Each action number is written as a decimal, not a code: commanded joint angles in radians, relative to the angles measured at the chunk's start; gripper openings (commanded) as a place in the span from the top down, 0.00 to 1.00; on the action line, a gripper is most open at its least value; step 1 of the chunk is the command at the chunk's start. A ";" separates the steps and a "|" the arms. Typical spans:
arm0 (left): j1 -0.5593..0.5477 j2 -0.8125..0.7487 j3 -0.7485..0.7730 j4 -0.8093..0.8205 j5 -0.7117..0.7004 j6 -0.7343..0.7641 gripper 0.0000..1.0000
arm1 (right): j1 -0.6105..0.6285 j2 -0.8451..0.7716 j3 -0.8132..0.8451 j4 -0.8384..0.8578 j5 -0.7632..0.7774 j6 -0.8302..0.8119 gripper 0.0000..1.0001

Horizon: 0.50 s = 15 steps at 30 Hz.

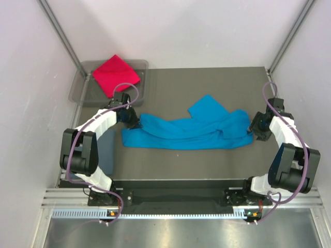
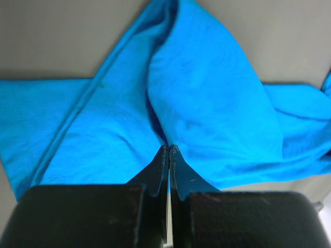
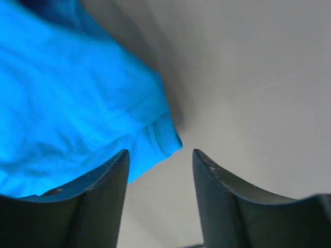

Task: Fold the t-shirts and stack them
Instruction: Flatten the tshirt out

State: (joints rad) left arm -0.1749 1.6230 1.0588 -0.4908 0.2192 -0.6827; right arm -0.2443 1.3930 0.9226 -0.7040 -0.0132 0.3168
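The turquoise t-shirt (image 1: 186,129) lies crumpled in a long band across the middle of the table. My left gripper (image 1: 133,121) is at its left end, and the left wrist view shows it (image 2: 169,148) shut on a raised fold of the turquoise cloth (image 2: 207,93). My right gripper (image 1: 254,129) is at the shirt's right end, open and empty (image 3: 160,152), with a hem corner of the shirt (image 3: 165,139) just ahead of the left fingertip. The red t-shirt (image 1: 116,74) lies folded in the tray. The slate grey-blue t-shirt (image 1: 107,147) lies flat beneath my left arm.
The clear grey plastic tray (image 1: 83,85) sits at the back left corner of the table. White walls with metal posts close in the left, right and back sides. The dark table surface (image 1: 207,82) shows behind the turquoise shirt.
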 commanded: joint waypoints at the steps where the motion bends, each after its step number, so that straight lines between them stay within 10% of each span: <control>1: -0.001 -0.028 0.036 0.046 0.069 0.057 1.00 | -0.026 0.023 0.013 0.100 -0.036 0.028 0.49; 15: -0.002 -0.032 0.030 0.063 0.135 0.121 1.00 | -0.043 0.123 0.038 0.166 0.006 -0.025 0.66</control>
State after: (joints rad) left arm -0.1757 1.6230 1.0592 -0.4644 0.3233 -0.5915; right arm -0.2710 1.5162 0.9245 -0.5873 -0.0269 0.3069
